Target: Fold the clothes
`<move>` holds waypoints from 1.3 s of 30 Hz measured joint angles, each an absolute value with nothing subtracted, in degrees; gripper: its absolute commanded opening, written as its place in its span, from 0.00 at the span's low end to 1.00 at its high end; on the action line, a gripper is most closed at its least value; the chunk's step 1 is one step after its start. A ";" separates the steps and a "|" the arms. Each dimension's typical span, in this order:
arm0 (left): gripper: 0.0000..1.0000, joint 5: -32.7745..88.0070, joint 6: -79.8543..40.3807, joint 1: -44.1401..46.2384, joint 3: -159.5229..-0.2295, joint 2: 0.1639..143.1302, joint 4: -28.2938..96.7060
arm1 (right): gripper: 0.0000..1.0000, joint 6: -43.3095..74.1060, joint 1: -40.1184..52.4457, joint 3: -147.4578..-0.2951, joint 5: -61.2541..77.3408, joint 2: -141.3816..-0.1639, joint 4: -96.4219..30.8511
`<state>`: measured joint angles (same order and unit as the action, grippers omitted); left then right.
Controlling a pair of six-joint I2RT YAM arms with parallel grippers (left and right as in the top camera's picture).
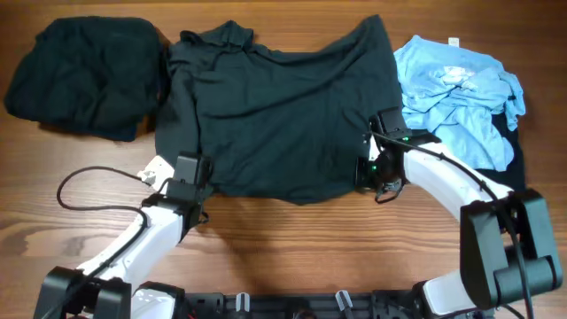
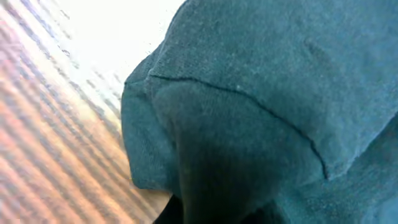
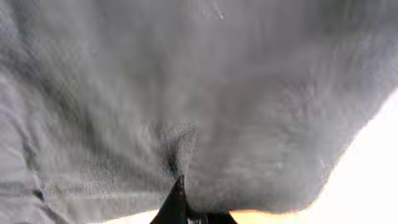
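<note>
A: Dark green shirt [image 1: 275,106] lies spread over the middle of the tabletop [image 1: 292,248], collar end at the left, hem at the right. Mostly flat, with some rumpling toward the collar.

B: Hands?

A: Left hand [image 1: 190,162] sits at the near-left sleeve and right hand [image 1: 370,168] at the near-right edge. Both are closed tight. The left wrist view is mostly teal-dark cloth with a seam across it, bunched close to the lens, and a dark fingertip shows at the bottom edge. The right wrist view shows cloth puckered over one dark fingertip [image 3: 177,193], so I read that as a pinch on the shirt.

B: So which step is this?

A: My judgement is a grasp to straighten the shirt before the first fold, with the near side taken at both ends and nothing turned over yet.

B: What's around it?

A: A dark pile [image 1: 84,75] at the far left, just touching the shirt's sleeve. A light blue shirt [image 1: 456,93] crumpled at the far right, lying on a black garment [image 1: 514,151]. A cable [image 1: 89,190] loops near left, and there is a small white fitting on the arm [image 1: 158,168] just beside the left hand.

B: Next move?

A: It likely calls for a short pull with both hands, then letting go and taking a new hold with the left. The pull should be even so the cloth doesn't skew. The hem lies close to the blue shirt and could drag it.
</note>
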<state>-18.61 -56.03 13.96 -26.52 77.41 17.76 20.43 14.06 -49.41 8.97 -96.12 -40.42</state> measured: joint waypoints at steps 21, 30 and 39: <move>0.04 -25.43 -45.71 7.18 -51.68 62.92 59.51 | 0.04 20.38 2.37 -60.97 10.79 -87.05 -72.03; 0.45 -23.83 -45.54 3.99 -51.68 64.07 58.28 | 0.04 19.16 1.28 -60.97 12.40 -87.05 -69.87; 0.61 -19.79 -44.07 3.68 -51.68 65.34 58.46 | 0.04 19.16 1.28 -60.97 12.40 -87.05 -67.44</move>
<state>-19.79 -44.07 3.68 -51.68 65.34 58.46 19.16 1.28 -60.97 12.40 -87.05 -67.44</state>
